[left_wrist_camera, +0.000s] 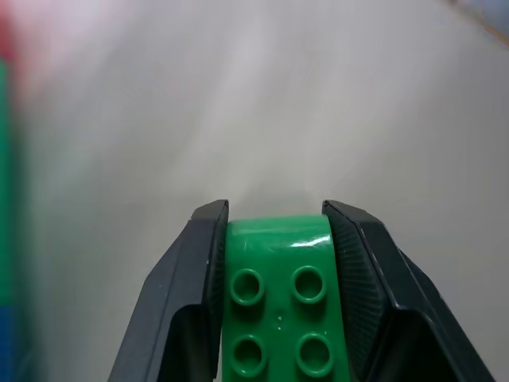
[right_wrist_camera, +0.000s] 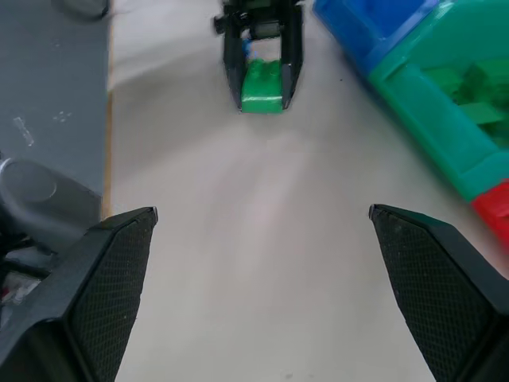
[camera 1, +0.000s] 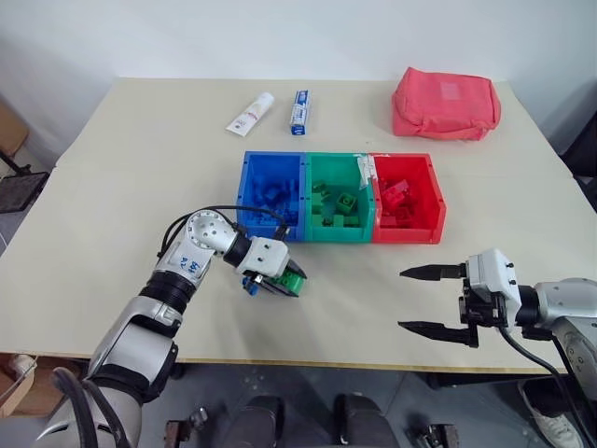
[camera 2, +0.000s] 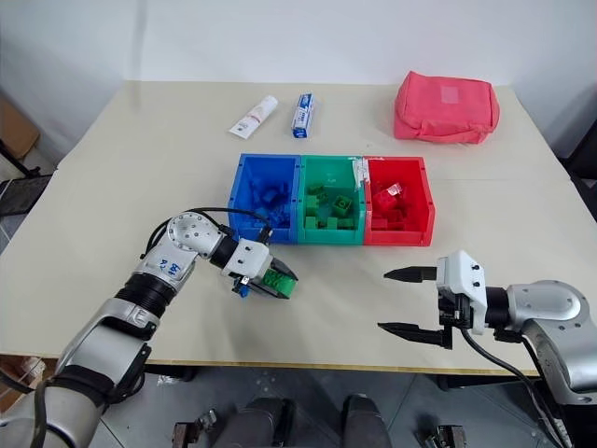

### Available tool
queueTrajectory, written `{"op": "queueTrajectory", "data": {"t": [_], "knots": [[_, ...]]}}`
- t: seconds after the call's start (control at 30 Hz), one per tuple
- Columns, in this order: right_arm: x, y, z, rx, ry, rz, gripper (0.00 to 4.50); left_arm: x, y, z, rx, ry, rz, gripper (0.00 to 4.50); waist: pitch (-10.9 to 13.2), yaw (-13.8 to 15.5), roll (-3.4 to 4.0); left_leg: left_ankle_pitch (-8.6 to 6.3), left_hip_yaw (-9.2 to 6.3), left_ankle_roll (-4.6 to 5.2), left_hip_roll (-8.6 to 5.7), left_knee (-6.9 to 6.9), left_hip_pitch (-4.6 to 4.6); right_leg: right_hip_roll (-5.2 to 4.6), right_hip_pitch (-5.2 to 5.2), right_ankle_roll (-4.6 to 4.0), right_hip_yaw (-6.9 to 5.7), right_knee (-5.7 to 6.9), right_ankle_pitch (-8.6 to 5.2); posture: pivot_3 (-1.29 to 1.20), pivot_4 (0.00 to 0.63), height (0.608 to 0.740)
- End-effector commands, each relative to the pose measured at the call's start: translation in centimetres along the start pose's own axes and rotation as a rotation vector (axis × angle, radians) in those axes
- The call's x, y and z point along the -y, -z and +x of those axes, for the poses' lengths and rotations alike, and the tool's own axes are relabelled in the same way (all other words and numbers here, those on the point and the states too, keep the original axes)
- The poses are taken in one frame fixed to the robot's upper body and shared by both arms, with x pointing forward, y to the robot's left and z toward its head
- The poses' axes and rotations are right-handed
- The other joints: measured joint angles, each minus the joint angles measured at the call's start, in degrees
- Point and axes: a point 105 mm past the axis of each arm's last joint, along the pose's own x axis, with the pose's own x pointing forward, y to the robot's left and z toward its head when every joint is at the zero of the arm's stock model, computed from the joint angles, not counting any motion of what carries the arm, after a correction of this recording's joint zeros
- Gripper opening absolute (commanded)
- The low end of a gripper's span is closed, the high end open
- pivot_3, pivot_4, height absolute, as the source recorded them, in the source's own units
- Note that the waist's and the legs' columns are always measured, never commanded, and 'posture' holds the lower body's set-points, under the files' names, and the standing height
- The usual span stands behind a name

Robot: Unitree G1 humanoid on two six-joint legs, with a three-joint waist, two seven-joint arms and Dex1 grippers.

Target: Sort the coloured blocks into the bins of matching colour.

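My left gripper is shut on a green block, whose studded face shows between the two black fingers. It holds the block low over the table, just in front of the blue bin. The green bin and red bin adjoin the blue one in a row; each holds blocks of its own colour. My right gripper hangs open and empty near the table's front edge, right of the bins, pointing toward the green block.
A pink-red fabric pouch lies at the back right. A white tube and a blue tube lie behind the bins. The table's front edge runs just below both grippers.
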Motion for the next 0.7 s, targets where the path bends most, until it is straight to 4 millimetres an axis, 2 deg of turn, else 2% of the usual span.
{"op": "queueTrajectory", "data": {"t": [0.03,0.17,0.27,0.33,0.37,0.47,0.53,0.7], "knots": [[1.1,-1.7,-0.9,0.099,0.12,-0.01,4.5,-2.7,-4.0,-1.2,0.182,-0.149,-0.015,1.5,0.0,-0.1,0.0,0.0,0.0,0.0,0.0,0.02,-0.03,0.0,-0.02,0.0,0.0,0.01,0.0,0.0,0.15,0.74],[2.7,-2.6,-1.8,0.191,0.277,0.022,4.5,-7.4,-6.6,-1.5,0.27,-0.43,-0.111,1.5,0.0,0.0,-0.01,0.0,0.0,-0.01,0.01,0.04,-0.05,-0.05,-0.06,0.01,0.01,0.06,0.0,0.0,0.15,0.74],[3.3,-2.8,-2.4,0.208,0.337,0.027,4.5,-9.4,-8.4,-1.6,0.322,-0.537,-0.102,1.5,0.0,0.0,-0.01,0.0,0.0,0.0,-0.03,0.05,-0.06,0.01,-0.06,0.02,0.01,0.07,0.01,0.0,0.15,0.74],[3.6,-2.7,-3.0,0.21,0.384,0.025,4.5,-11.9,-8.8,-1.3,0.295,-0.667,-0.131,1.5,0.0,0.1,-0.03,0.0,0.01,0.0,-0.04,0.04,-0.06,0.02,-0.07,0.03,0.01,0.06,0.02,0.0,0.15,0.74],[3.8,-2.8,-3.2,0.211,0.405,0.02,4.5,-13.2,-8.4,-1.1,0.259,-0.733,-0.164,1.5,0.0,0.2,-0.05,0.0,0.01,0.0,-0.04,0.05,-0.08,0.03,-0.09,0.03,0.0,0.06,0.02,0.0,0.15,0.74],[3.7,-2.8,-3.4,0.206,0.433,0.011,4.5,-14.4,-7.6,-0.2,0.232,-0.753,-0.238,1.5,0.0,0.2,-0.05,0.01,0.04,0.01,-0.1,0.05,-0.09,0.06,-0.07,0.1,0.0,0.0,0.05,0.0,0.15,0.74],[3.6,-2.8,-3.5,0.203,0.444,0.009,4.5,-14.6,-7.7,-0.1,0.252,-0.738,-0.263,2.24,0.0,-0.2,-0.05,0.01,0.06,0.01,-0.1,-0.02,-0.08,0.07,-0.1,0.1,0.01,0.08,0.05,0.0,0.15,0.74],[3.4,-2.7,-3.6,0.201,0.447,0.006,4.5,-13.6,-7.8,-0.3,0.27,-0.66,-0.23,3.71,0.0,-0.3,-0.06,0.01,0.13,0.0,-0.05,-0.02,-0.14,0.12,-0.27,0.1,0.07,0.38,0.05,0.0,0.15,0.74]]}}
